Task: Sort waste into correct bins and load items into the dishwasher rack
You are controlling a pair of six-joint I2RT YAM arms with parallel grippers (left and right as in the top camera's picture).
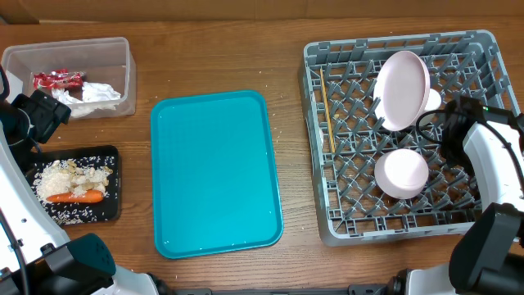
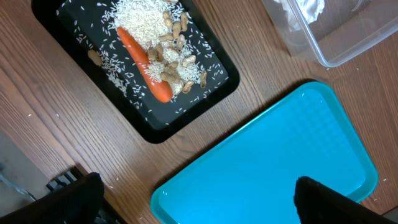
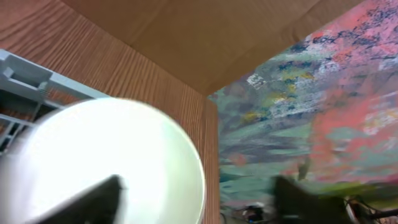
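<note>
Jaws apart, left and right; carrot [image 1: 75,197] lies left-to-right in the black tray [image 1: 115,176], beside rice [image 1: 61,176]

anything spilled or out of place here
A few loose white specks that look like rice grains lie on the wooden table, just off the right edge of the teal rectangular plastic tray. That is far from the shallow black rectangular tray holding the other rice. Nothing else stands out.
</note>
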